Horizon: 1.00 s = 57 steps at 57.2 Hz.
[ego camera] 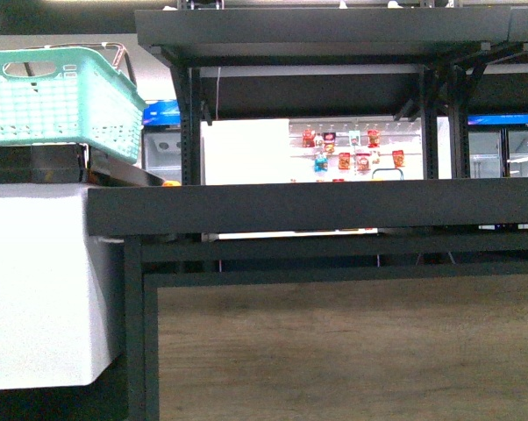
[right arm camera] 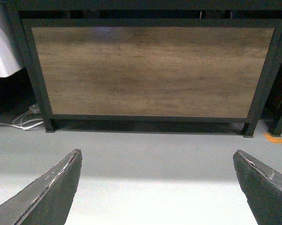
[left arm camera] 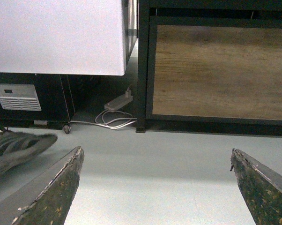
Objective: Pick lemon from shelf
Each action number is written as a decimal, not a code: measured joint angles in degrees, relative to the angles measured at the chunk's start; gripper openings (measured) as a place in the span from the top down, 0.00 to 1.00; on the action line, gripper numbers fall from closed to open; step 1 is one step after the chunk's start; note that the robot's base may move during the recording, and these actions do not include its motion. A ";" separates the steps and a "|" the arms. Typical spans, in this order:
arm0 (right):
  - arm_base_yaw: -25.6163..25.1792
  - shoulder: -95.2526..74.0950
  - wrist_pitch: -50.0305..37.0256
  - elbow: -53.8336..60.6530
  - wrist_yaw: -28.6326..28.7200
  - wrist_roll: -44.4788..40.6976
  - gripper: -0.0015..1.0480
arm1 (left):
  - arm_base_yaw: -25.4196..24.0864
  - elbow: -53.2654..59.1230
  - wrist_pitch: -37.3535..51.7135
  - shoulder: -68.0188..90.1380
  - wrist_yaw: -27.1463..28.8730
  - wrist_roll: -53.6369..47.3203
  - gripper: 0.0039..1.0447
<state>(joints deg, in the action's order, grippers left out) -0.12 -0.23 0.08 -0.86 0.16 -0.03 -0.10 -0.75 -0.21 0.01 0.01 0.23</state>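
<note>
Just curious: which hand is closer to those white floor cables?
Left. The left hand points near the white cables; the right hand faces the wooden panel, cables well aside.

Basket [ego camera: 62, 101] above a cabinet [ego camera: 36, 281], left of the shelf [ego camera: 334, 206]

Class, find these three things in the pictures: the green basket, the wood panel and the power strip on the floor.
green basket [ego camera: 62, 101]: front view, on its slotted side wall.
wood panel [right arm camera: 150, 70]: right wrist view, at the middle of the board.
power strip [left arm camera: 116, 102]: left wrist view, on its white body.
</note>
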 joint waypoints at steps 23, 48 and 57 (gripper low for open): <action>0.00 0.00 0.00 0.00 0.00 0.00 0.07 | 0.00 0.00 0.00 0.00 0.00 0.00 0.08; 0.00 0.02 0.00 0.00 0.00 -0.02 0.07 | 0.00 0.00 0.00 0.00 -0.02 0.00 0.08; 0.00 0.02 0.00 0.00 0.02 0.00 0.07 | 0.00 0.00 0.00 0.00 0.00 0.02 0.08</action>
<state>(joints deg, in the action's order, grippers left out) -0.12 -0.21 0.08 -0.86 0.19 -0.03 -0.10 -0.75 -0.21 0.01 0.01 0.25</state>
